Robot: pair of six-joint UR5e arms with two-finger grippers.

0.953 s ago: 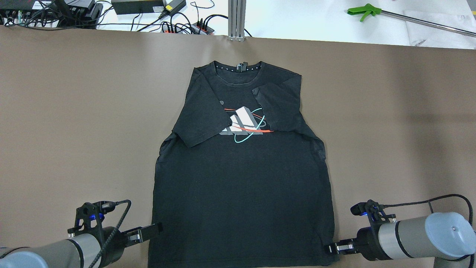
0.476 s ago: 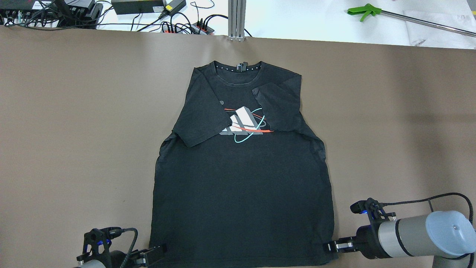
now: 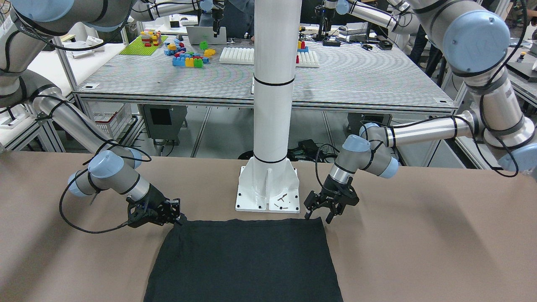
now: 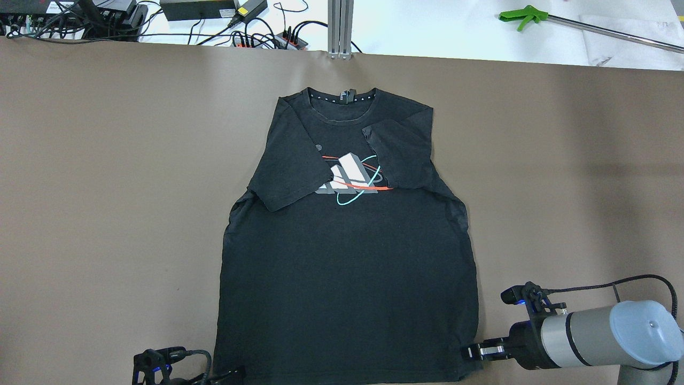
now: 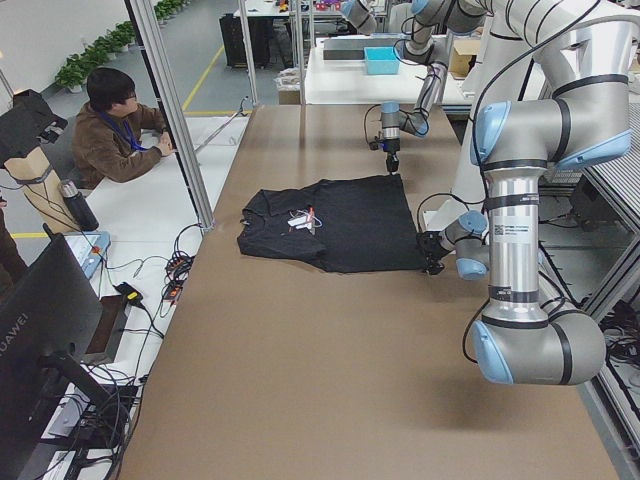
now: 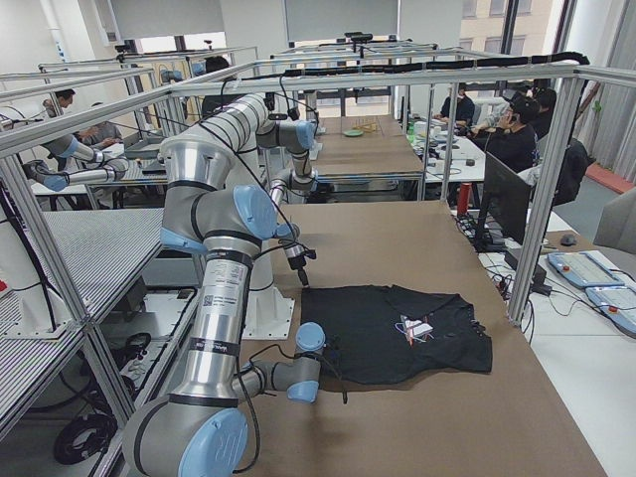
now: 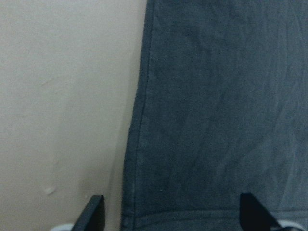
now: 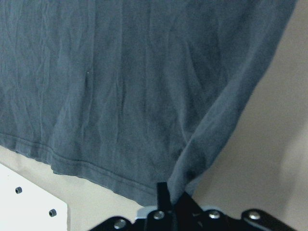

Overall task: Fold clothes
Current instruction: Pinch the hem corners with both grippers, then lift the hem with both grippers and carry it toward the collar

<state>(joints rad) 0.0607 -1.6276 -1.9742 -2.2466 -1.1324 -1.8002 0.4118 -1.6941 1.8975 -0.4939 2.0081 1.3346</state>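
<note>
T-shirt (image 4: 347,278), black, lies flat on the brown worktop (image 4: 107,187), midway between the worktop's two ends. Its collar (image 4: 342,104) points to the far edge and its hem (image 3: 251,221) runs along the robot's edge, just in front of the white base plate (image 3: 268,197). Both short sleeves are folded inward over the chest. One sleeve (image 4: 288,171) lies on the robot's left and the other sleeve (image 4: 401,155) on its right, and each covers part of the grey, red and turquoise print (image 4: 350,179).

The right gripper (image 4: 469,354) is at the hem corner on the robot's right, low at the worktop. It is clenched on the T-shirt: in the right wrist view a ridge of cloth rises from the side seam and runs in between its closed tips.

The left gripper (image 3: 319,216) is at the other hem corner, pointing down. It is released, with its fingers (image 7: 96,211) spread wide. In the left wrist view the hem corner and side seam lie flat between them. Whether the tips touch the cloth I cannot tell.

A person (image 5: 115,130) sits at a white bench beyond the worktop's far edge. A green-handled tool (image 4: 521,15) lies there too.
</note>
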